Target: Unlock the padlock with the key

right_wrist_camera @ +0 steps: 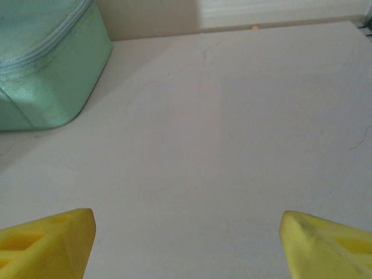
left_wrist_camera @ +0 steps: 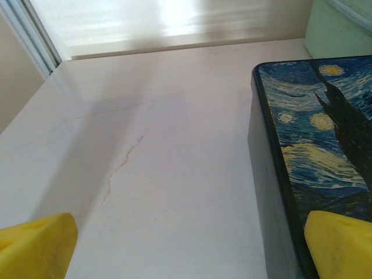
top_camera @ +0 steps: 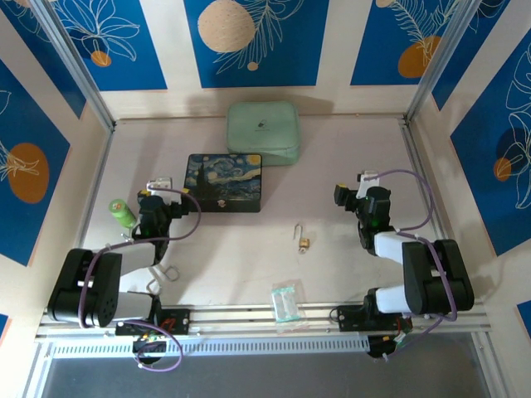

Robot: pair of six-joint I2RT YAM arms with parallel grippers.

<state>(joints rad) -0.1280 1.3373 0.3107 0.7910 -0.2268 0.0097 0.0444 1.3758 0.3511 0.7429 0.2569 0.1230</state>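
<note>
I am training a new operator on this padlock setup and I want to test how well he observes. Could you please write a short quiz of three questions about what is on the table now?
1. True or false: the padlock lies on top of the painted box.
2. Which thing lies closest to the arms' bases? A) the mint-green case B) the clear packet C) the painted box
3. Fill in: the left gripper and the right gripper both stand ___, holding nothing.
Key: 1 false, it lies on the bare table. 2 B. 3 open.
</note>
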